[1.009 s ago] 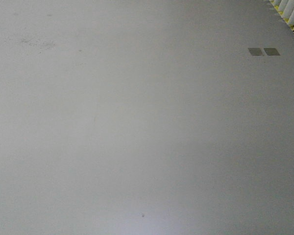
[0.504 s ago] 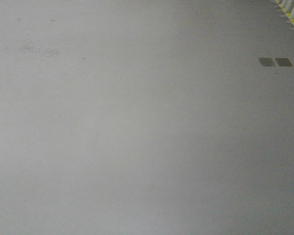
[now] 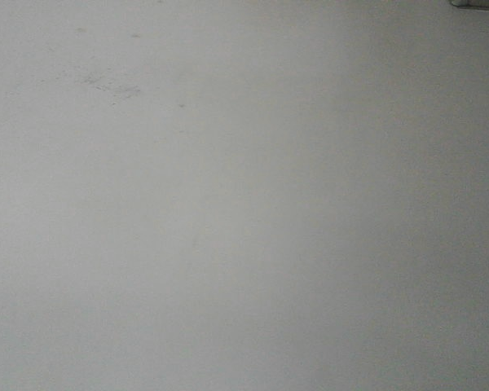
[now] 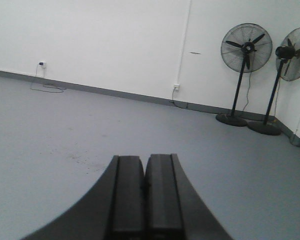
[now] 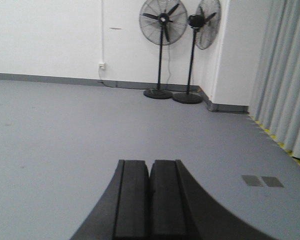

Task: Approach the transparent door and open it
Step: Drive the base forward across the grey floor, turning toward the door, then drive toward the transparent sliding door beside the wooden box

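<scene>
The transparent door is out of view in every frame. My left gripper (image 4: pixel 144 159) is shut with nothing between its dark fingers, and it hangs over bare grey floor facing a white wall. My right gripper (image 5: pixel 149 162) is shut and empty too, pointing across the floor toward a room corner. The front view holds mostly grey floor (image 3: pixel 228 212).
Two black pedestal fans (image 5: pixel 163 30) (image 5: pixel 202 20) stand by the white wall; the left wrist view shows them at its right (image 4: pixel 245 50). Grey curtains (image 5: pixel 287 75) over a yellow floor strip line the right side. Two grey floor patches (image 5: pixel 262 181) lie ahead right. A cable (image 4: pixel 47 87) trails from a wall socket.
In the front view the floor has slid to the right and down: one grey patch and the curtain hem have left the frame, the other patch is partly cut off at the right edge, and the faint scuff marks have drifted rightward.
</scene>
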You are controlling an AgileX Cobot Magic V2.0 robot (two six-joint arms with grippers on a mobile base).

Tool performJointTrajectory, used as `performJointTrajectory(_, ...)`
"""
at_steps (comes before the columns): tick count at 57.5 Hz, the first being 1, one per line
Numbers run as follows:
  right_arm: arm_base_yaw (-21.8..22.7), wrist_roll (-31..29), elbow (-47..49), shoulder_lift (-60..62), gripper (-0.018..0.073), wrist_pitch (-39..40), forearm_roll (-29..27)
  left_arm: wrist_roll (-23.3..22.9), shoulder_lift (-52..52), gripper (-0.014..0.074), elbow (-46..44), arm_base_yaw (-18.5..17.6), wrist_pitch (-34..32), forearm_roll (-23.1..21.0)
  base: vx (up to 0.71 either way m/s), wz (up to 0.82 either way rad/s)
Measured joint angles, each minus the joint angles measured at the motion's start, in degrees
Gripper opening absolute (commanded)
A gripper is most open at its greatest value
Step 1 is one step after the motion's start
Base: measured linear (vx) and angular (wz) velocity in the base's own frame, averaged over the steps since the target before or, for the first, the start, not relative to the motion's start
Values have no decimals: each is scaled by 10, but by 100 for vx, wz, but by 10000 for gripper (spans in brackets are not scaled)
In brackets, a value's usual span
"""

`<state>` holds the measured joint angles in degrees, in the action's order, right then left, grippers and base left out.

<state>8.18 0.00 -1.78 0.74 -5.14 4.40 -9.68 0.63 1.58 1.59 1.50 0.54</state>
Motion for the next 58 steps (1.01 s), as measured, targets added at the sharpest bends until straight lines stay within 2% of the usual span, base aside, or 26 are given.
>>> performJointTrajectory(58,0,0,0,0,-8,0,0,0,0,-2,0,0,0,0,33,39)
